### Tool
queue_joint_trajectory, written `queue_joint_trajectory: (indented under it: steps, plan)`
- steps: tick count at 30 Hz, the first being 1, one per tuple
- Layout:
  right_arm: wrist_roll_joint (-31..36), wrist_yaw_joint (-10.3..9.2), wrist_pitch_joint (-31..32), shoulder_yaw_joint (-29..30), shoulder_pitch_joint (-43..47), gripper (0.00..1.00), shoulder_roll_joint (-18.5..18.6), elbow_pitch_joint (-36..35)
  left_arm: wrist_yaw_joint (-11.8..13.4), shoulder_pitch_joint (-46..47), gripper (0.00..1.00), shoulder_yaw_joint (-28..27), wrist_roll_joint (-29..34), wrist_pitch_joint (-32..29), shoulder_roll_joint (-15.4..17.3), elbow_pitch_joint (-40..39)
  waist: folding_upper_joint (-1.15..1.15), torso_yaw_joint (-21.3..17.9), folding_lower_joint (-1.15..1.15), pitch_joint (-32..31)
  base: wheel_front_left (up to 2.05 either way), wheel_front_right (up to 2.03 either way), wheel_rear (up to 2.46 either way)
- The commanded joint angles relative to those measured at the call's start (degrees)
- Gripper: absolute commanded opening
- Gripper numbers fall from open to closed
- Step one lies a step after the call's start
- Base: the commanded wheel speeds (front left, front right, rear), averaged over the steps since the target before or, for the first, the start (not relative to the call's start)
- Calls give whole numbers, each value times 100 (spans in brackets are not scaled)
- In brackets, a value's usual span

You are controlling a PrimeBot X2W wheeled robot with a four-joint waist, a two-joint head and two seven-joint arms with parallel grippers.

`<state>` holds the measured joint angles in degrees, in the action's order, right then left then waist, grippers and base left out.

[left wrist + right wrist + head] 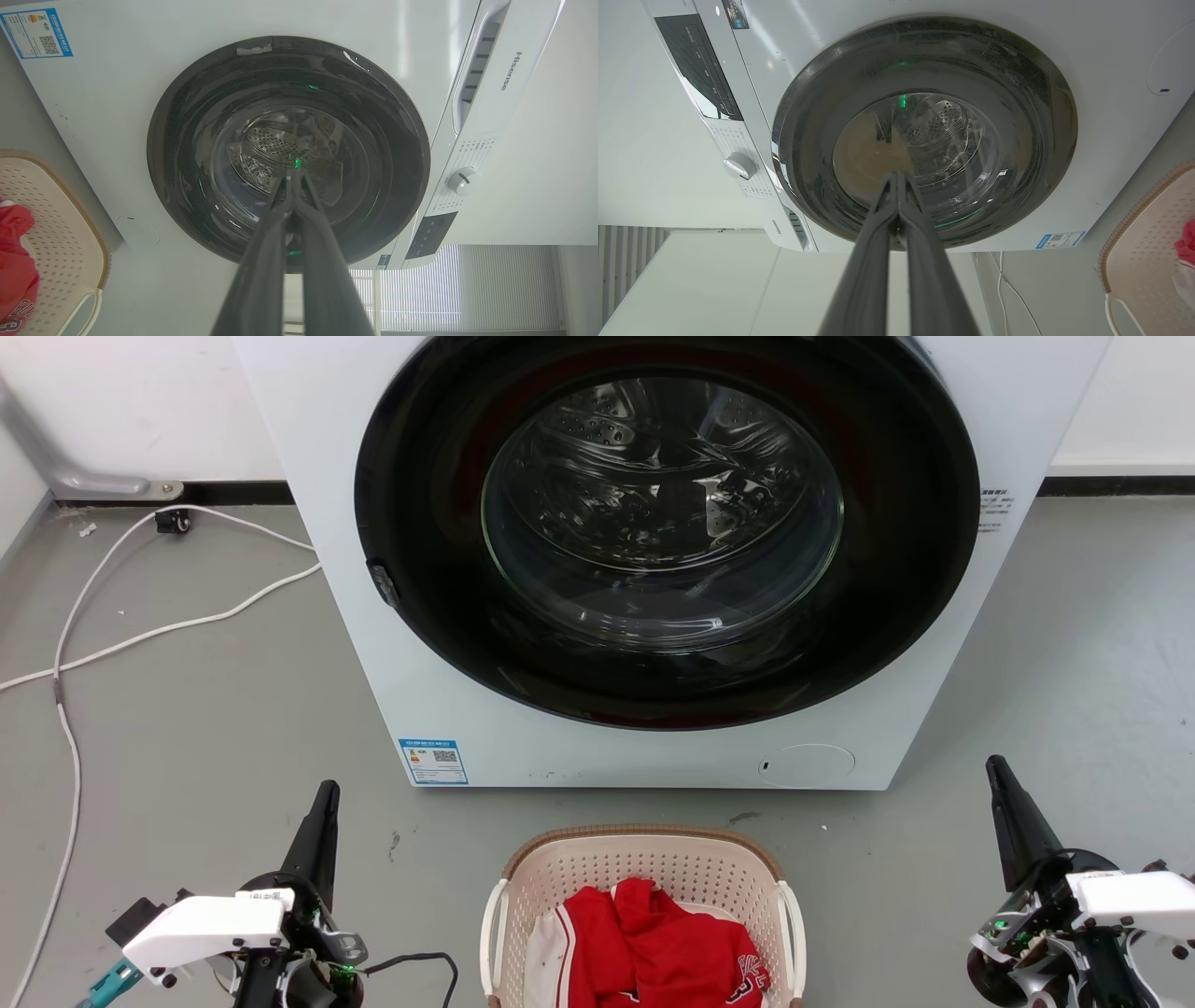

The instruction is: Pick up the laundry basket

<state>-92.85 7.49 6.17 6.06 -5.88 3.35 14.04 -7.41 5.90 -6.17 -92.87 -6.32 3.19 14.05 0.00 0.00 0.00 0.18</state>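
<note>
Head view: laundry basket (644, 833) between left tool (326, 795), right tool (999, 771).

The head view's bottom edge cuts off the laundry basket (644, 868) and red garment (653, 943) inside

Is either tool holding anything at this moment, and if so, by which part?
Nothing is held. The left tool and right tool are both shut with nothing between their fingers, well apart from the laundry basket that sits between them.
</note>
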Motion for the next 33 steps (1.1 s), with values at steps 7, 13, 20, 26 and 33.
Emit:
queue_joint_trajectory:
  steps: [7,13,20,26,33]
  plan:
    - [19,0,26,14,-63,0,-24,3,-21,63,0,-23,39,-10,-11,7,0,0,0,0,0,0,0]
    - [24,0,23,18,-64,0,-26,4,-21,63,0,-27,43,-11,-12,7,0,0,0,0,0,0,0]
    - [29,0,25,22,-64,0,-29,4,-21,64,0,-31,47,-15,-13,7,0,0,0,0,0,0,0]
    - [30,0,30,25,-65,0,-30,4,-21,64,0,-33,38,-19,-15,7,0,0,0,0,0,0,0]
    - [34,0,34,29,-66,0,-32,4,-21,65,0,-36,42,-23,-16,7,0,0,0,0,0,0,0]
